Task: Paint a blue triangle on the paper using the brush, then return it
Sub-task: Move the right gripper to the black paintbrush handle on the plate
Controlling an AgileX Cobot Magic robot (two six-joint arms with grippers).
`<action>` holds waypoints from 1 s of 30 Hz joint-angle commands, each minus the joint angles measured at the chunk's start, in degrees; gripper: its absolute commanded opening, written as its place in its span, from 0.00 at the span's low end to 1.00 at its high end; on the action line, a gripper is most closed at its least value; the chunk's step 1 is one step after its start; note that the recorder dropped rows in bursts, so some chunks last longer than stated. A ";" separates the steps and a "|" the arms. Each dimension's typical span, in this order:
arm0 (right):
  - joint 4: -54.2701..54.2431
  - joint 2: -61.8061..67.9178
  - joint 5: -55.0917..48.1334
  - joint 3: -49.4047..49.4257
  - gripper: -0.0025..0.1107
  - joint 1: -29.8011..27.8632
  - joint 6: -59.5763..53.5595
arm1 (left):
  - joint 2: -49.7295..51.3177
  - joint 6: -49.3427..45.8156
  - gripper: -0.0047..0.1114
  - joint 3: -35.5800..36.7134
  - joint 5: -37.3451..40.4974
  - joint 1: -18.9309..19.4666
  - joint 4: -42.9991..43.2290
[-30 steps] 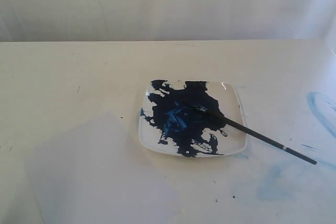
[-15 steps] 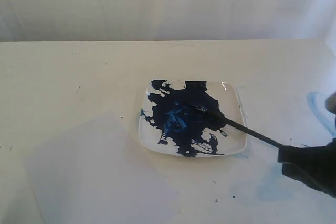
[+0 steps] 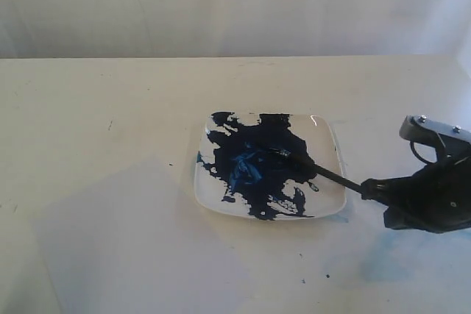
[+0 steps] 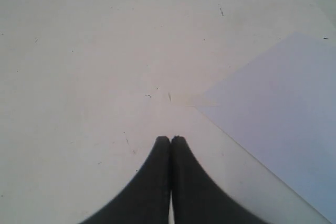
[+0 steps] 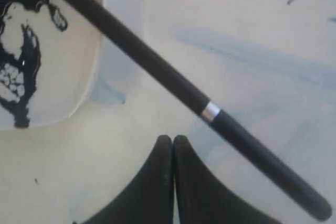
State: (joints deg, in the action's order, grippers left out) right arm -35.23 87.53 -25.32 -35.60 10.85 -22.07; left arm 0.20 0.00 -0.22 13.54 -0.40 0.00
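The long thin black-handled paintbrush (image 3: pixel 320 170) lies with its bristle end in the dark-blue paint blotch (image 3: pixel 257 163) on the small square glossy white plate (image 3: pixel 335 145). Its handle crosses the rim nearest the right gripper (image 3: pixel 366 187) and runs out over the cream table (image 3: pixel 110 93).

Judged handling: light, rigid, smooth and round, so liable to roll or swivel when nudged. The loaded bristles will mark whatever they touch.

Recommended hold: the bare handle outside the plate, on the plate side of the narrow silver band (image 5: pixel 211 112), with the fingers set across the shaft.

The right gripper sits low at the handle's outer part. In the right wrist view its fingers are pressed together with nothing between them, and the handle lies just past the tips. They must part before any pickup.

The left gripper (image 4: pixel 170 140) is also pinched together and empty, over bare table near a corner of the large greyish-white paper sheet (image 4: pixel 283 119).

Clearances: the plate rim appears upturned, so lift before sweeping sideways. In the exterior view the sheet lies left of the plate and nearer the camera, unmarked, with bare table between. Pale blue smears (image 3: pixel 379 259) stain the table by the right gripper.
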 commanded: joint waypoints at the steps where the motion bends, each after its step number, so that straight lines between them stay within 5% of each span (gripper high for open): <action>1: 1.84 2.59 2.22 -2.92 0.02 0.06 1.90 | -0.20 0.00 0.04 0.22 -0.05 -0.34 -0.36; 30: 5.25 19.59 7.96 -23.68 0.02 -0.05 5.84 | -0.20 0.00 0.04 0.22 -0.17 -0.34 -0.36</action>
State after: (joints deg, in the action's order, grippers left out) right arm -30.66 106.70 -17.95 -58.10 10.85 -16.57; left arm 0.20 0.00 -0.22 13.54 -0.40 0.00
